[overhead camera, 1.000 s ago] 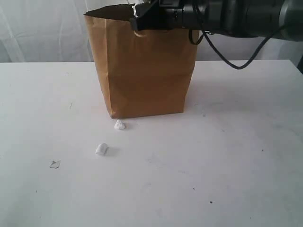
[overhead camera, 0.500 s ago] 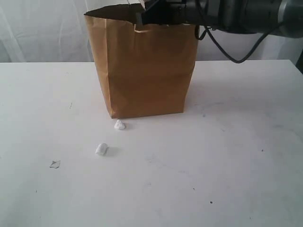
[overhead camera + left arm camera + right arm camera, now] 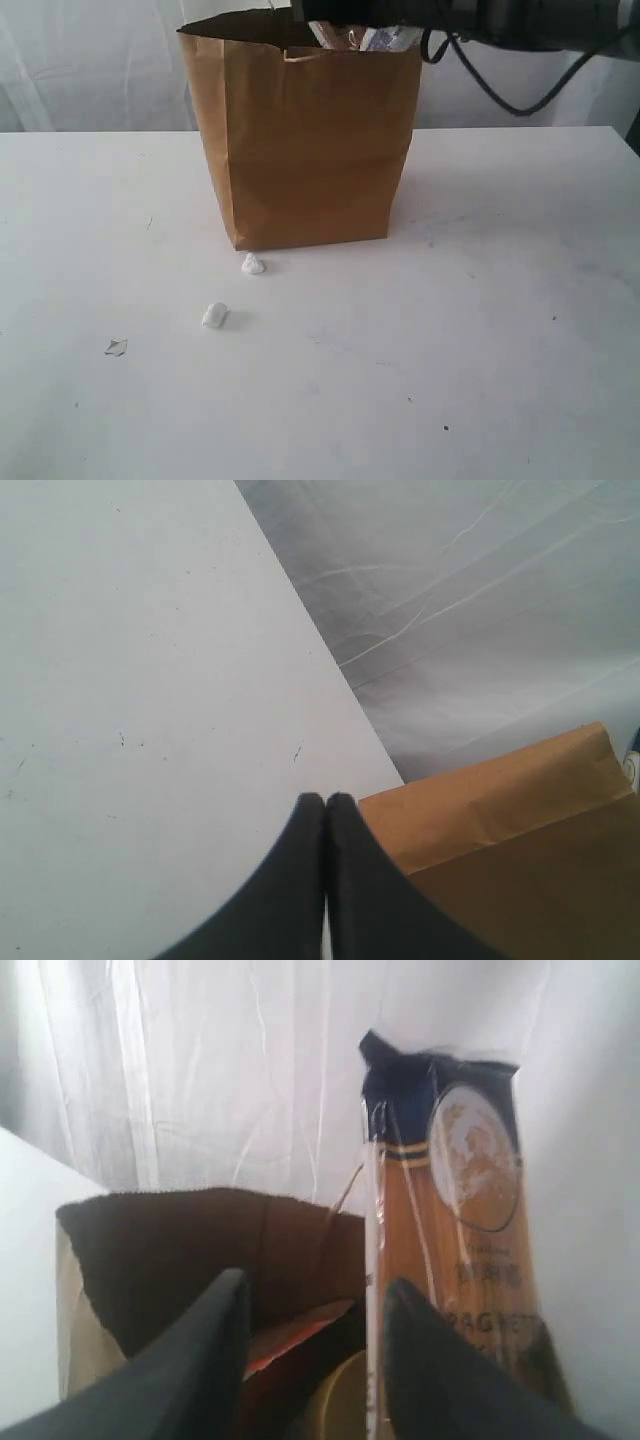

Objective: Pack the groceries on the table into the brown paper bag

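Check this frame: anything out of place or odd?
The long spaghetti pack stands on end, poking above the rim of the brown paper bag. Two small white scraps lie on the table in front of it.

White table [image 3: 520,330], faint dark specks and scuffs, brown paper bag [image 3: 310,150] upright on it directly under the right end effector [image 3: 335,12], small white lump [image 3: 253,264] at the bag's base, second white lump [image 3: 215,315] and grey scrap [image 3: 116,347] farther from that end effector.
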Robot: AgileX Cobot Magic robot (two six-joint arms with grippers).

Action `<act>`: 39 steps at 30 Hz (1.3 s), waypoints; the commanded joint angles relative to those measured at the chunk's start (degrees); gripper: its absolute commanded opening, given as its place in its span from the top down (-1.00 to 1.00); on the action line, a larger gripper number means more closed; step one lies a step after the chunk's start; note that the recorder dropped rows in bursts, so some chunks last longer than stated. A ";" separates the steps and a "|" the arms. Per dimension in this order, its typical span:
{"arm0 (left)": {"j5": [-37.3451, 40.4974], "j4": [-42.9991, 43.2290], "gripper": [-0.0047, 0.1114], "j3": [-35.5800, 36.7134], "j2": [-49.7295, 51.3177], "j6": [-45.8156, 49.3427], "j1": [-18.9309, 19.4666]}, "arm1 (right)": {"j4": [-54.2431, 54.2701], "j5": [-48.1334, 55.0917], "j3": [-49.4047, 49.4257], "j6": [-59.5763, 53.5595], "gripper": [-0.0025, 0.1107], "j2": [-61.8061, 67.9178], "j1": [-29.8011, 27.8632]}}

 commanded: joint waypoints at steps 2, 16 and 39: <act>0.16 0.39 0.92 0.20 -0.30 -0.01 -0.25 | -0.02 -13.11 3.61 0.61 0.53 -8.65 0.06; 0.16 0.39 0.92 0.20 -0.30 -0.01 -0.25 | -0.02 -60.65 22.36 -19.55 0.96 -30.96 -0.04; 0.16 0.39 0.92 0.20 -0.30 -0.01 -0.25 | -44.67 -41.83 51.32 -8.57 0.96 -54.35 -0.04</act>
